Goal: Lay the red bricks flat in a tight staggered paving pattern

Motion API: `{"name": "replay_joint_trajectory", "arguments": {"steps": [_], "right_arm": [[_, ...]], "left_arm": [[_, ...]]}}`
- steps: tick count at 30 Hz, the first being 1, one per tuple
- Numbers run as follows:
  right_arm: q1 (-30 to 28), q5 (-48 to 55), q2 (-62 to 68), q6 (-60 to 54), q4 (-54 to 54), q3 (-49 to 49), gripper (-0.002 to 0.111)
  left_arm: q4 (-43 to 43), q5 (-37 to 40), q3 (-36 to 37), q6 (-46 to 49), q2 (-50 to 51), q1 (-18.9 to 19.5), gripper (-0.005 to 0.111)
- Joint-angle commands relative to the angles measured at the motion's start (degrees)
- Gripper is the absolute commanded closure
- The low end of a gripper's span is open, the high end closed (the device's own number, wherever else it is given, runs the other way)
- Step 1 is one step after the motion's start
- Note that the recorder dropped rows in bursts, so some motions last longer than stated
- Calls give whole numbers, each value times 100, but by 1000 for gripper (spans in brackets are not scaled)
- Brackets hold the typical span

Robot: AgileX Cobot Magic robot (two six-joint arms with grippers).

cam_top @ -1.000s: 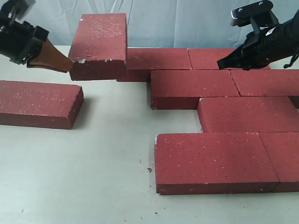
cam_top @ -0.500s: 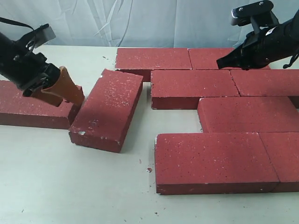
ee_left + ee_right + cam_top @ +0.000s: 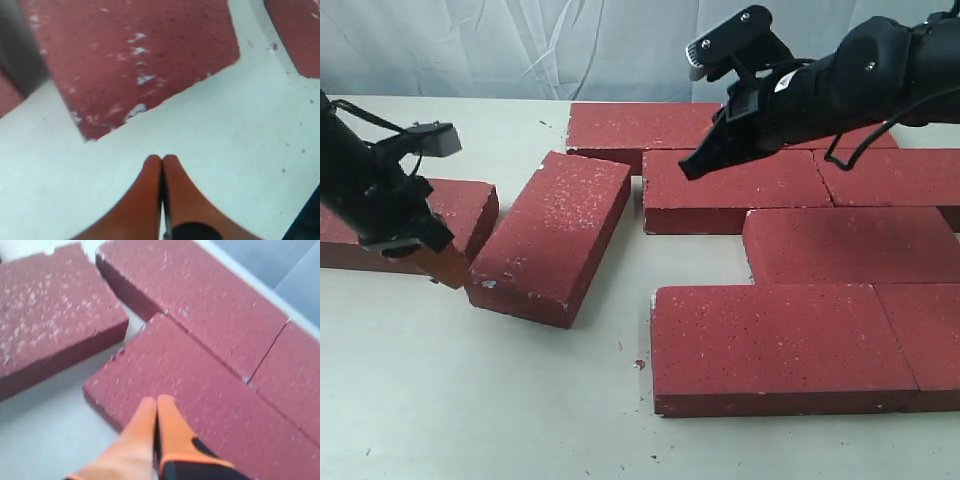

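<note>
Plainly, the left claw (image 3: 442,266) (image 3: 161,161) is pressed together: its two orange fingertips (image 3: 150,172) meet with no gap, and it grips nothing. Just ahead of the tips, across a strip of pale table (image 3: 240,130), lies the chipped corner of the loose brick (image 3: 552,235) (image 3: 135,50). That brick rests flat but skewed, apart from the paved rows. Behind this claw sits a lone brick (image 3: 465,205), close to the loose brick's near end. Whether the tips touch the table I cannot tell.

The right claw (image 3: 692,168) (image 3: 156,402) is likewise closed and empty, its fingertips (image 3: 142,412) side by side. They hang over the end of the second-row brick (image 3: 740,185) (image 3: 210,390), near its corner; they do not touch its top. Beyond the tips lies the back-row brick (image 3: 645,125) (image 3: 200,290), tight against the second-row brick. To one side of the tips, past a gap of table, the loose brick (image 3: 50,315) lies. Nearer the exterior camera than this claw, the third-row brick (image 3: 850,245) and the front brick (image 3: 775,345) lie flat, their ends stepped.
</note>
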Motion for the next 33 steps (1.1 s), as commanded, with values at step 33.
{"name": "replay_joint_trajectory", "arguments": {"steps": [33], "right_arm": [[-495,4799,5054,-3541,1586,-7218,109]], "left_arm": [[-355,-240,496,1847,464,-643,106]]}}
